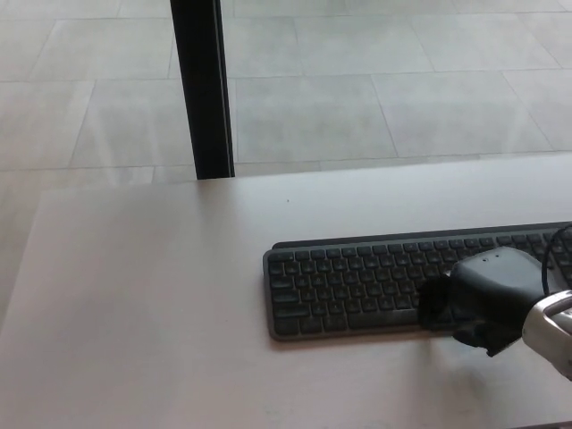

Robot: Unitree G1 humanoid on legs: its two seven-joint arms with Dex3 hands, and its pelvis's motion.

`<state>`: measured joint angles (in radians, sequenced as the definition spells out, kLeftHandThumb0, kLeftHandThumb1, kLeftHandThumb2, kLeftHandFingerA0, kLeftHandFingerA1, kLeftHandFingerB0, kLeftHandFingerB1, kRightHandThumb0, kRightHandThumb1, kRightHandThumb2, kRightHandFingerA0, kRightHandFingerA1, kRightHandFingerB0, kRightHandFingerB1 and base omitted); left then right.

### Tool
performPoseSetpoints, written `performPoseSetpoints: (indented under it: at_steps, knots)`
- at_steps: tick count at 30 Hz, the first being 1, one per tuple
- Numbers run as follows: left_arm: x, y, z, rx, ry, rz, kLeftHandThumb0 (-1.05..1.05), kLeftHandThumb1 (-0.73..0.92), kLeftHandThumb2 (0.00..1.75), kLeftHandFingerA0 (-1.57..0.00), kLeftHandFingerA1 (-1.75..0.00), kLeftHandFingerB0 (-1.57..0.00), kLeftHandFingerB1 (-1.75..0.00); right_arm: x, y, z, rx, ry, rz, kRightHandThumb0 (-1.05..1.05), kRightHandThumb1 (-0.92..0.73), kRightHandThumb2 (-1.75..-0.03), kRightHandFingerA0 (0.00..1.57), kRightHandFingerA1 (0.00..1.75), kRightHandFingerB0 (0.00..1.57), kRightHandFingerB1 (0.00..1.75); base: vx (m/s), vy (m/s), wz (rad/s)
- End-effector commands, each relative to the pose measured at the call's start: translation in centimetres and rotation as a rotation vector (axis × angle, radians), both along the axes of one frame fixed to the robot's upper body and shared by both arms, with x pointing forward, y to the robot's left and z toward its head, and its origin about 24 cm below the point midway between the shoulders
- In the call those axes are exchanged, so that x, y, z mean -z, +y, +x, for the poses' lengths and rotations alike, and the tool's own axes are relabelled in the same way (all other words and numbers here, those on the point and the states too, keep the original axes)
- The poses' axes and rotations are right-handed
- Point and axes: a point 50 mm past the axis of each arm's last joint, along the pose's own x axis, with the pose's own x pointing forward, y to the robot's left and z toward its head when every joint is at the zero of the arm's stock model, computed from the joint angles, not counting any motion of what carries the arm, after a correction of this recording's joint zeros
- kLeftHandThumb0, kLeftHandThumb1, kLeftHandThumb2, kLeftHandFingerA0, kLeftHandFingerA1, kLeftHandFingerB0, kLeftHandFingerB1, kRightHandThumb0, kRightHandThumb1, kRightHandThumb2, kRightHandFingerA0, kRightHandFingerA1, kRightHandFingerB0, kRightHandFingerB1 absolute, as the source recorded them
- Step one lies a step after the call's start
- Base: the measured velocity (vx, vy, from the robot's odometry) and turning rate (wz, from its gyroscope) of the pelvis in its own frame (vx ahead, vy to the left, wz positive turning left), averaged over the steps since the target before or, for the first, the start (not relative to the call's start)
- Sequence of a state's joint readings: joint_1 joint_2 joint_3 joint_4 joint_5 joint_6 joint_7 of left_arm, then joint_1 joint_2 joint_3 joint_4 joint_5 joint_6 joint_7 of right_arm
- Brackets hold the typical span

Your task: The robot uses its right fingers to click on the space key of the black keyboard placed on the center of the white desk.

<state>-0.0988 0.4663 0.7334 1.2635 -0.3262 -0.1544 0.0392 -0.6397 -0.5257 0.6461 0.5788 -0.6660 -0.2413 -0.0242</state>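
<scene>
A black keyboard (357, 281) lies flat on the white desk (143, 304), from the middle out to the right edge of the head view. My right hand (478, 299) comes in from the lower right. It rests over the keyboard's front edge, covering the right part of the bottom row of keys. Its leading end points left along that row, level with the space key area. The silver forearm (554, 335) shows at the right edge. Which key lies under the hand is hidden. My left hand does not show.
Behind the desk's far edge stands a black vertical post (204, 89) on a grey tiled floor (375, 89). The desk's front edge shows only at the bottom right corner of the head view.
</scene>
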Motion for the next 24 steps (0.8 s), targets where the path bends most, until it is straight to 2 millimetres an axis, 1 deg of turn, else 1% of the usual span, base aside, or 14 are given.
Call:
performPoseSetpoints:
  at_steps: [1,3,4,5,7,8,9,12,14,15,17,19,23,24]
  knots:
    - [-0.5,0.6,-0.4,-0.027,-0.009,0.032,-0.43,0.5,0.55,-0.77,-0.69,-0.71,-0.54,-1.2,0.5,0.3,-0.045,-0.034,0.009,-0.2,-0.57,-0.71,0.77,1.39,0.7,0.57,0.0,0.0,0.0]
    - [-0.5,0.5,-0.4,-0.017,-0.017,0.032,-0.43,0.51,0.55,-0.75,-0.67,-0.72,-0.54,-1.4,0.6,0.4,-0.051,-0.05,0.014,-0.18,-0.56,-0.72,0.79,1.33,0.75,0.55,0.0,0.0,0.0]
    - [-0.5,0.5,-0.4,-0.01,-0.018,0.032,-0.43,0.51,0.56,-0.75,-0.66,-0.73,-0.54,-1.6,0.7,0.5,-0.063,-0.073,0.013,-0.18,-0.55,-0.7,0.79,1.43,0.75,0.57,0.0,0.0,0.0]
    - [-0.5,0.5,-0.4,-0.007,-0.013,0.031,-0.43,0.52,0.56,-0.74,-0.66,-0.73,-0.53,-1.7,0.7,0.5,-0.06,-0.073,0.011,-0.19,-0.57,-0.68,0.8,1.29,0.73,0.57,0.0,0.0,0.0]
    - [-0.5,0.5,-0.4,-0.001,-0.02,0.033,-0.44,0.52,0.56,-0.74,-0.67,-0.72,-0.54,-1.8,0.6,0.6,-0.06,-0.075,0.007,-0.17,-0.56,-0.69,0.81,1.26,0.74,0.57,0.0,0.0,0.0]
    - [-0.5,0.5,-0.3,-0.013,-0.016,0.034,-0.44,0.5,0.55,-0.77,-0.7,-0.73,-0.54,-1.7,0.4,0.7,-0.056,-0.073,0.008,-0.17,-0.55,-0.69,0.81,1.42,0.73,0.58,0.0,0.0,0.0]
    - [-0.5,0.5,-0.4,-0.015,-0.019,0.031,-0.44,0.5,0.55,-0.77,-0.69,-0.72,-0.53,-1.5,0.4,0.8,-0.047,-0.069,-0.005,-0.2,-0.57,-0.67,0.77,1.47,0.74,0.56,0.0,0.0,0.0]
    - [-0.5,0.5,-0.3,-0.009,-0.017,0.042,-0.44,0.51,0.55,-0.77,-0.72,-0.71,-0.54,-1.3,0.2,1.0,-0.037,-0.067,-0.004,-0.19,-0.56,-0.66,0.78,1.47,0.77,0.57,0.0,0.0,0.0]
    - [-0.5,0.5,-0.3,0.0,-0.017,0.042,-0.46,0.51,0.56,-0.75,-0.67,-0.7,-0.54,-1.0,0.1,1.0,-0.022,-0.054,-0.004,-0.19,-0.56,-0.66,0.78,1.5,0.76,0.57,0.0,0.0,0.0]
    - [-0.5,0.5,-0.5,0.008,-0.006,0.044,-0.46,0.51,0.56,-0.74,-0.68,-0.7,-0.53,-0.9,0.0,1.0,-0.017,-0.049,-0.007,-0.19,-0.56,-0.65,0.79,1.45,0.76,0.58,0.0,0.0,0.0]
    - [-0.4,0.5,-0.5,-0.005,-0.007,0.035,-0.44,0.51,0.55,-0.76,-0.7,-0.7,-0.53,-0.8,0.0,1.0,-0.014,-0.04,-0.033,-0.2,-0.58,-0.66,0.8,1.48,0.75,0.58,0.0,0.0,0.0]
    - [-0.4,0.5,-0.5,-0.006,-0.009,0.036,-0.44,0.51,0.55,-0.79,-0.7,-0.73,-0.54,-0.6,0.1,1.1,-0.005,-0.017,-0.045,-0.18,-0.59,-0.63,0.8,1.58,0.73,0.55,0.0,0.0,0.0]
    - [-0.5,0.5,-0.5,0.005,-0.011,0.042,-0.45,0.51,0.55,-0.8,-0.71,-0.73,-0.53,-0.4,0.2,1.0,-0.006,-0.014,-0.041,-0.2,-0.58,-0.66,0.79,1.53,0.76,0.55,0.0,0.0,0.0]
    - [-0.5,0.5,-0.4,0.002,-0.01,0.04,-0.45,0.51,0.55,-0.8,-0.73,-0.73,-0.54,-0.3,0.3,0.9,-0.008,-0.013,-0.042,-0.21,-0.59,-0.64,0.77,1.48,0.75,0.57,0.0,0.0,0.0]
